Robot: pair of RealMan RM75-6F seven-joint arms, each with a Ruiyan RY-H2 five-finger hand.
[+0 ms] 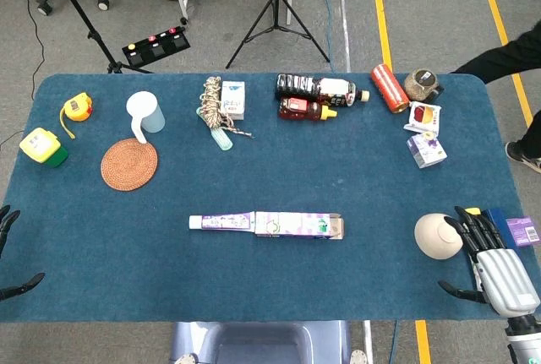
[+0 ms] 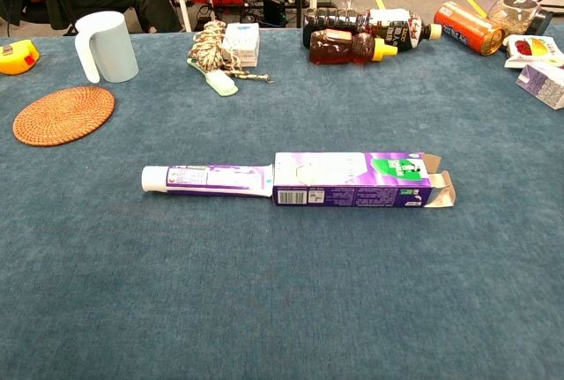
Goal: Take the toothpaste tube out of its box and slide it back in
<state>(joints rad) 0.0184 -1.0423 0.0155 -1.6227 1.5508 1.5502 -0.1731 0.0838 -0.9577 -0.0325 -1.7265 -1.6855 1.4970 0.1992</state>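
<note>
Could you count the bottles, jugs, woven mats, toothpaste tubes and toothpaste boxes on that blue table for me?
Bottles: 2
Jugs: 1
Woven mats: 1
Toothpaste tubes: 1
Toothpaste boxes: 1
Total: 6

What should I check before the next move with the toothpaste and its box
1. Toothpaste tube fully out of the box, at its left end: ok.
2. Box flaps at the right end open: ok.
3. Left hand holds nothing: ok, though only its fingers show.
4. Right hand open, away from the box: ok.
5. Round beige object beside right hand, contact: cannot tell.
</note>
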